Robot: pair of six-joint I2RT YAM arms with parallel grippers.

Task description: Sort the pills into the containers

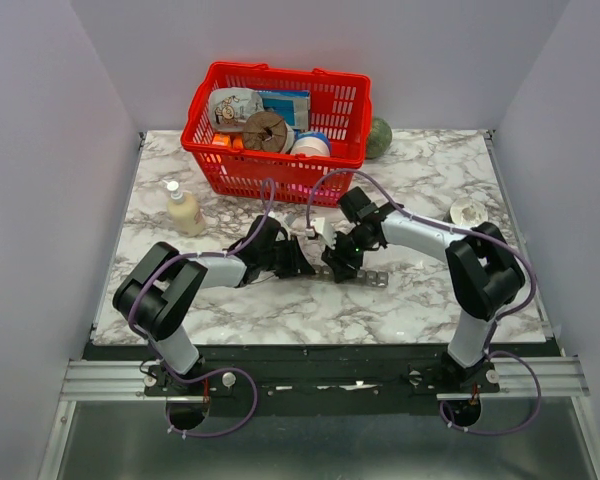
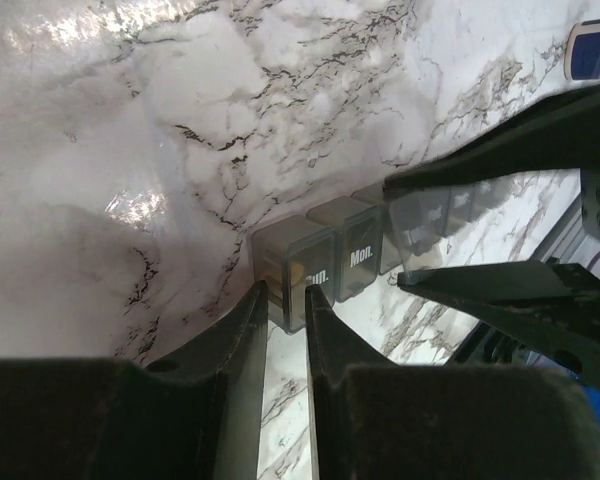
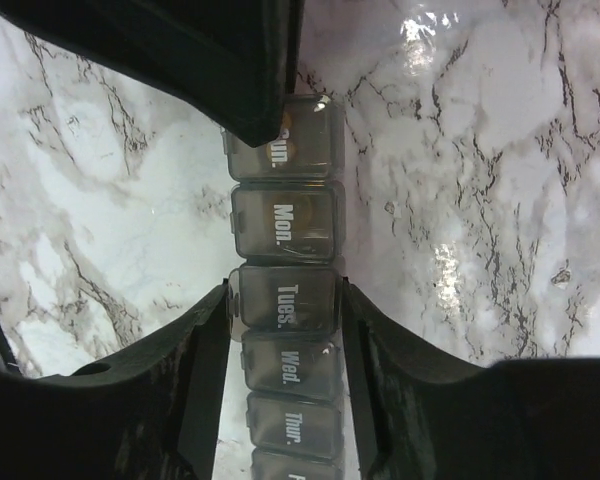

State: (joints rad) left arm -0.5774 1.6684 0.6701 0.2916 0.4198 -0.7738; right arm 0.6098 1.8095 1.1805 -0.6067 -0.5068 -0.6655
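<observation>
The containers (image 3: 280, 225) are a dark grey strip of lidded day compartments lying on the marble table, also seen as containers (image 1: 372, 277) and containers (image 2: 345, 260). My right gripper (image 3: 285, 290) is opening around the strip's two long sides at the Tues. compartment. My left gripper (image 2: 287, 290) has its tips at the Sun. end, jaws a narrow gap apart with the strip's end showing between them. It hangs over that end compartment in the right wrist view. A small yellow-orange shape (image 3: 285, 135), perhaps one of the pills, shows through the Sun. lid. No loose pills are in view.
A red basket (image 1: 270, 175) full of items stands at the back, with a green ball (image 1: 380, 137) behind its right corner. A cream bottle (image 1: 185, 212) stands at the left. A small white round object (image 1: 467, 211) lies at the right.
</observation>
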